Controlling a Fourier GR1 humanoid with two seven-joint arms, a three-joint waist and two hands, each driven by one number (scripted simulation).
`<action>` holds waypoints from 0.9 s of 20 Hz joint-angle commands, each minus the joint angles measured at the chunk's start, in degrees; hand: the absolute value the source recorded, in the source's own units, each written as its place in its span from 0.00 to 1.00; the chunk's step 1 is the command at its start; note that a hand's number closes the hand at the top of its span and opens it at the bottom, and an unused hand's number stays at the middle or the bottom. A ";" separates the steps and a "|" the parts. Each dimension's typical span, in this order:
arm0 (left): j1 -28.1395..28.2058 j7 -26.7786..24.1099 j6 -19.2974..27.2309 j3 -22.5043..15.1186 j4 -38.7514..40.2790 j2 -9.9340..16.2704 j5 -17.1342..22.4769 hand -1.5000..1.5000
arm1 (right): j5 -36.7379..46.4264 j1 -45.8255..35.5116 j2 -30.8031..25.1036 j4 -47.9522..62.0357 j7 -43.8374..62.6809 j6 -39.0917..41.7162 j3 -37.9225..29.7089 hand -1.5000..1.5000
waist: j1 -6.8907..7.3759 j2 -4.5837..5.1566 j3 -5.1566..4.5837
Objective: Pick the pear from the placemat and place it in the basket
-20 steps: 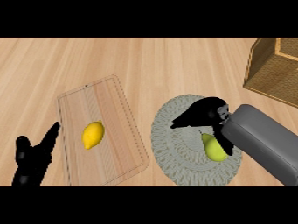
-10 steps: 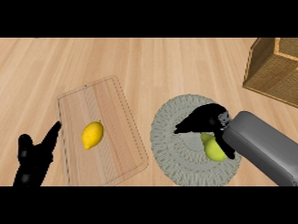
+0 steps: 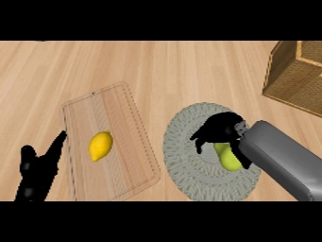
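A: Where's the pear (image 3: 227,156)?

B: On the placemat (image 3: 184,160), under our right hand (image 3: 219,130). Its fingers curl over the top; whether they grip it, we can't tell.

A: Next?

B: Close, lift, carry toward the basket (image 3: 304,78) at two o'clock. Our left hand (image 3: 38,168) rests open at eight.

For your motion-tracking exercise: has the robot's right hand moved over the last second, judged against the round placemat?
Yes. The right hand has drawn in slightly toward the lower right over the placemat, closing on the pear.
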 commanded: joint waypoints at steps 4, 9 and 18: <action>0.37 -0.21 -2.35 0.31 3.80 -0.74 0.20 0.50 | 6.39 0.78 -0.97 2.10 -9.86 -7.59 2.89 1.00 | -0.04 0.92 -0.71; -0.07 0.94 -1.94 0.23 3.84 -1.56 -0.16 0.50 | 5.20 -0.31 3.01 6.72 1.06 -6.61 -3.80 1.00 | -0.49 0.90 -0.75; 4.60 1.65 -1.04 1.40 -1.34 -0.44 0.66 0.50 | 1.75 -1.64 11.31 14.58 45.26 -25.63 -27.99 1.00 | -2.71 0.15 -0.77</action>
